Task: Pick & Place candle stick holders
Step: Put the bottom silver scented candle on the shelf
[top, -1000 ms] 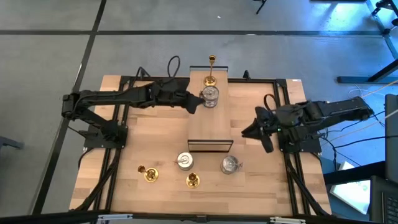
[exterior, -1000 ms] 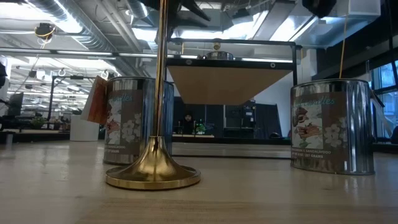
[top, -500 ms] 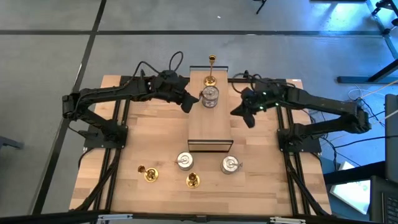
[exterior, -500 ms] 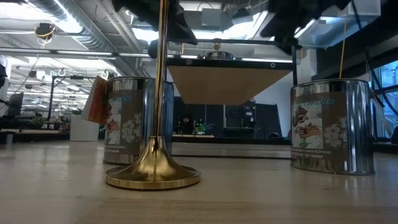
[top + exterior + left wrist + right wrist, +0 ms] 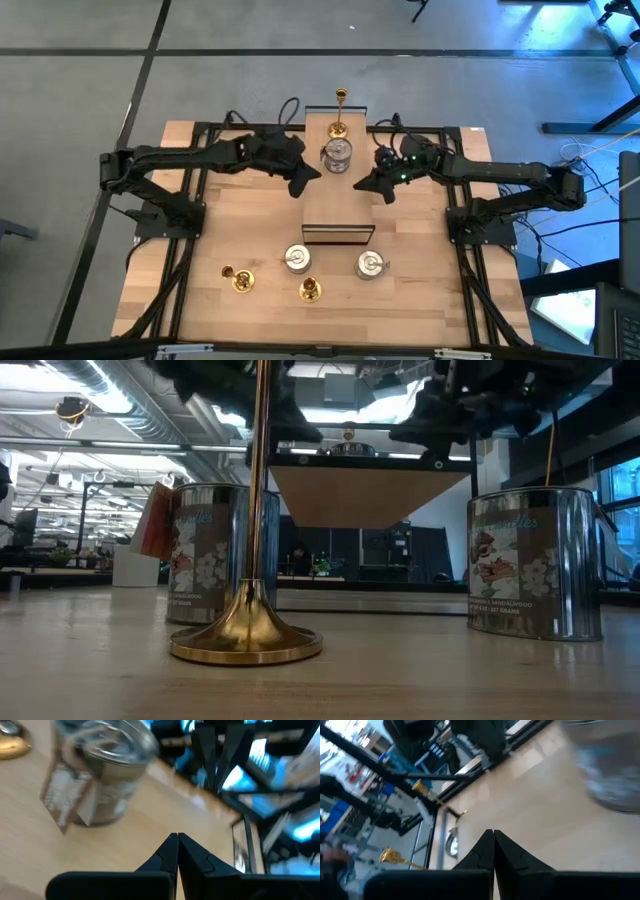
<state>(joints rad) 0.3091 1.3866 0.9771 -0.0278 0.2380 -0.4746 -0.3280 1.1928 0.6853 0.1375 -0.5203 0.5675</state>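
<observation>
**Both grippers at the raised platform, nothing held**

I see the raised wooden platform [image 5: 337, 180] mid-table as my landmark. On its far end stand one silver holder [image 5: 338, 154] and, just behind it, one tall brass holder [image 5: 340, 112], upright.

Left gripper [image 5: 303, 177] sits at the platform's left edge, beside the silver holder, not touching it. My left wrist view shows its fingers [image 5: 170, 852] pressed together, tips meeting, nothing between them; the silver holder [image 5: 102, 775] is just ahead.

Right gripper [image 5: 375, 184] is at the platform's right edge, opposite the left one. Fingers [image 5: 482, 849] closed tip to tip, empty.

In front of the platform, on the table [image 5: 420, 290]: two silver holders [image 5: 297, 259] [image 5: 370, 264] close to its near end, brass holder [image 5: 310, 290] between them and nearer the table front, another brass holder [image 5: 238, 279] standing off to the left.
</observation>
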